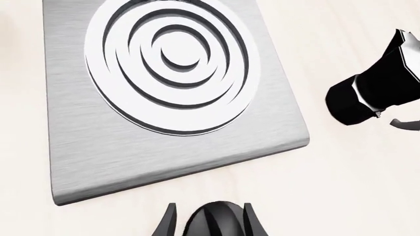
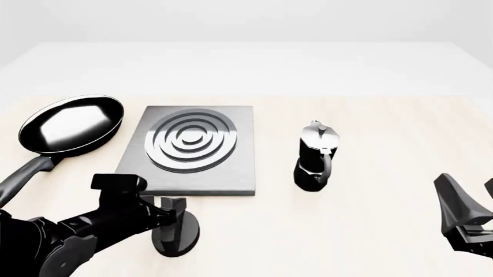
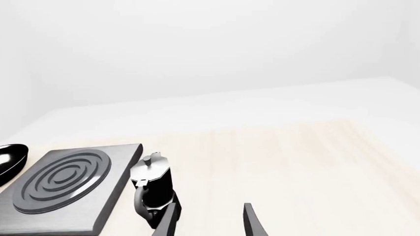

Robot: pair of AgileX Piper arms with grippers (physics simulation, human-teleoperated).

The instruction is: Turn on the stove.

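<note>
A simulated kitchen tabletop: stove (image 2: pixel 193 151), frying pan (image 2: pixel 71 125), moka pot (image 2: pixel 316 157); blank white surroundings.

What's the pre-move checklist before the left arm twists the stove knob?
1. Left gripper fingers bracket the knob: ok.
2. Fingers clamped tight on the knob: cannot tell, contact is hidden at the left wrist view's edge.
3. Knob sits just off the stove near edge, apart from the slab: ok.
4. Moka pot stands clear of the left arm: ok.
5. Right gripper open, parked far to the right: ok.
6. Frying pan off the burner rings: ok.
</note>
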